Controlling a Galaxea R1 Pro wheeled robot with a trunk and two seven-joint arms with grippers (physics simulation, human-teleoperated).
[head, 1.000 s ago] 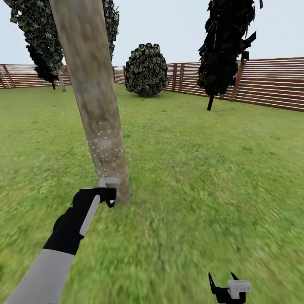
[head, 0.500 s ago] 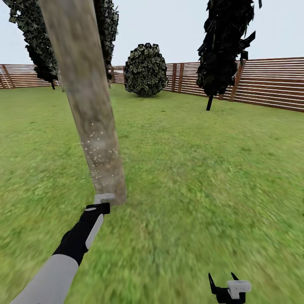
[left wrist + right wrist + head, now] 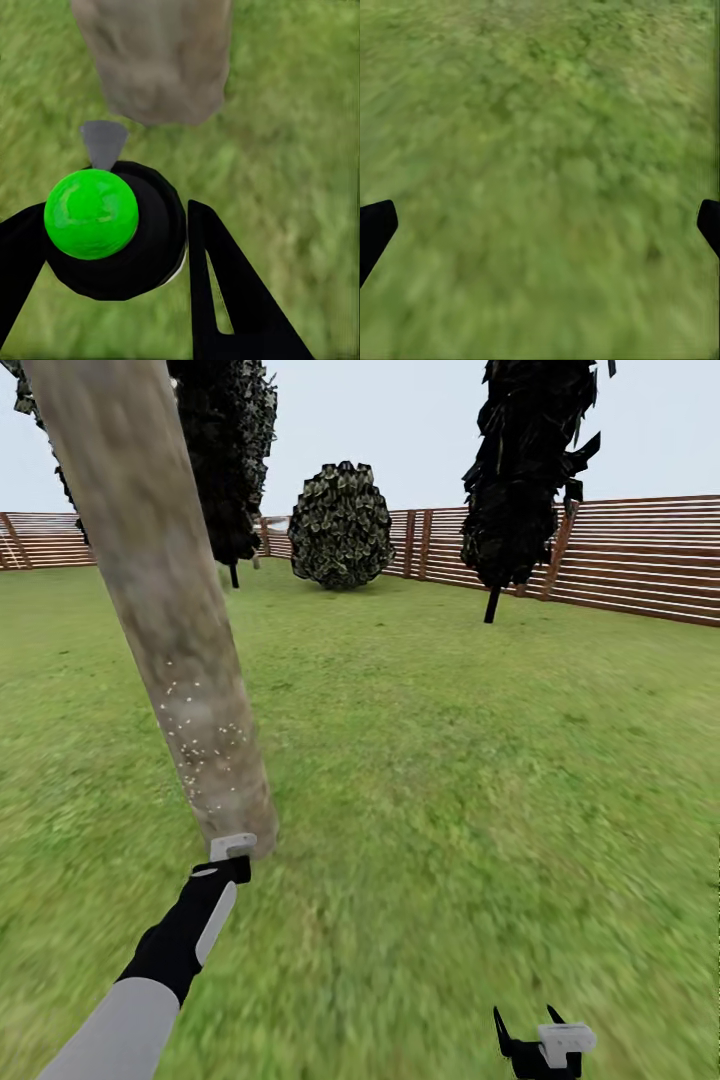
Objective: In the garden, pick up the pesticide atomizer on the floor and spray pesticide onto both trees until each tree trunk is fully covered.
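The right hand [image 3: 530, 1028] hangs low over the grass lawn [image 3: 470, 780], its two black fingers spread apart with nothing between them; in the right wrist view only the dark fingertips [image 3: 375, 229] show at the edges, over blurred green turf.

Further forward, the left hand [image 3: 230, 860] is stretched out at the end of its black and grey arm and is clamped around the pesticide atomizer [image 3: 112, 229]. In the left wrist view the black fingers [image 3: 225, 292] press on either side of the dark rounded bottle, whose top shows as a bright green disc, and the pale grey trigger head [image 3: 232, 846] sticks out beyond the fingers. That grey nozzle points straight at the base of the tree trunk [image 3: 170, 630] and sits just beside it, very near the bark; whether it touches cannot be told.

The trunk rises from the grass directly ahead of the left hand, a thick mottled grey-beige column leaning across the upper left of the head view. A scatter of small pale specks [image 3: 200, 745] dots the bark on its lower part, above the nozzle.

Well beyond both hands stand a dark-leaved tree [image 3: 228, 450] behind the trunk, a rounded mottled bush [image 3: 341, 525], and another tall dark tree [image 3: 528, 470] far ahead of the right hand. The red-brown slatted fence [image 3: 640, 560] closes the lawn behind them under a pale sky.
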